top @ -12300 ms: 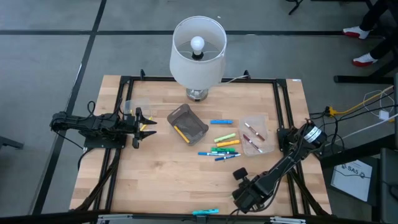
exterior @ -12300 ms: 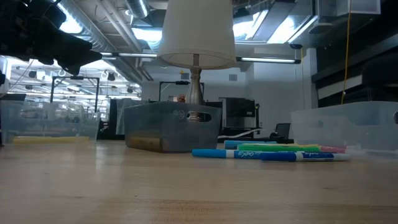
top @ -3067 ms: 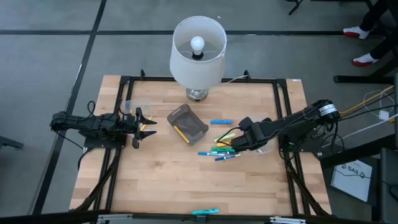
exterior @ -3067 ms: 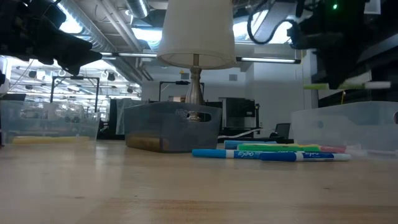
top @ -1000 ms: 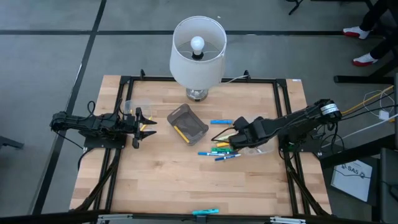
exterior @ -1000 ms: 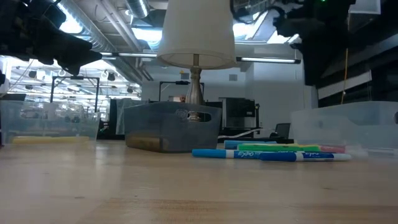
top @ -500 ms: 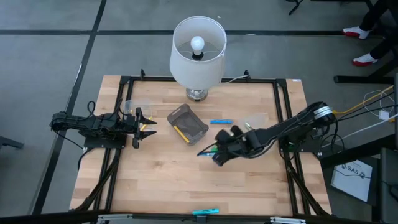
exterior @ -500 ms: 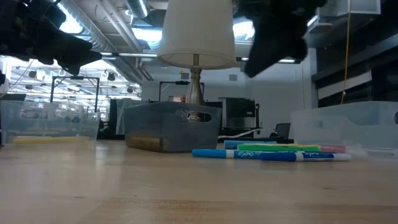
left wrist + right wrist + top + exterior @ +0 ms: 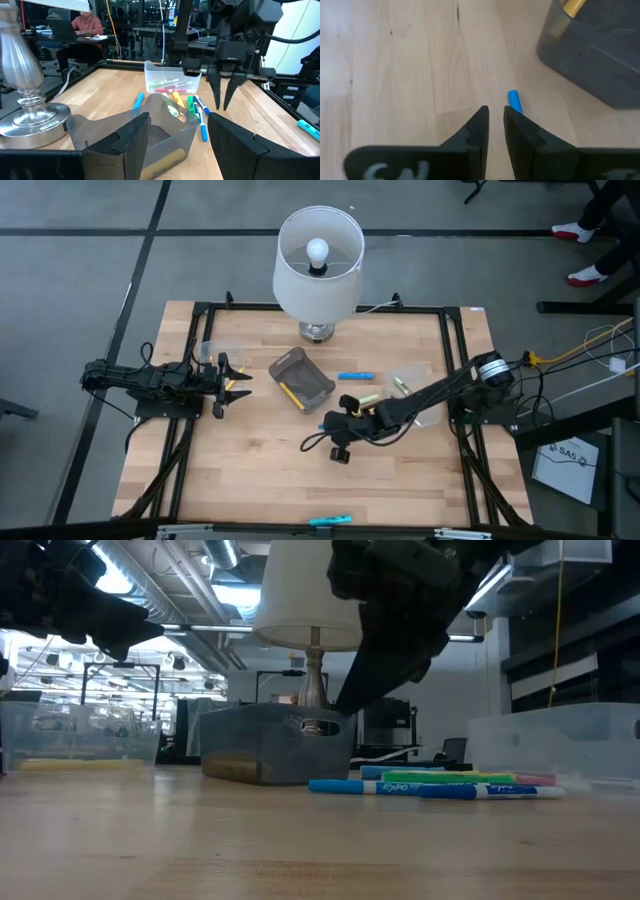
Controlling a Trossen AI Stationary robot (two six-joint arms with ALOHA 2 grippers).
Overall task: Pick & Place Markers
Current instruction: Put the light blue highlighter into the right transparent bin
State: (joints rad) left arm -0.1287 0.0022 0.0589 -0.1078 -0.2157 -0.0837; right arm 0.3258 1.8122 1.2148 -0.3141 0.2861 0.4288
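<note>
Right end effector (image 9: 318,438) above markers (image 9: 192,106), beside grey bin (image 9: 301,378), lamp (image 9: 318,252) behind

The high camera is looking straight down on the whole table (image 9: 250,470). The low one is sitting at tabletop level, facing the grey bin (image 9: 275,745), which both wrist cameras are also catching, the right one from close range.

Two matte-black jointed arms built of blocky segments, the left arm (image 9: 150,379) and the right arm (image 9: 420,397) each ending in tapered, wedge-shaped black fingers (image 9: 479,131), with thin black cables looping beside the links and a silvery round cap (image 9: 489,367) at the right arm's three-o'clock end.
</note>
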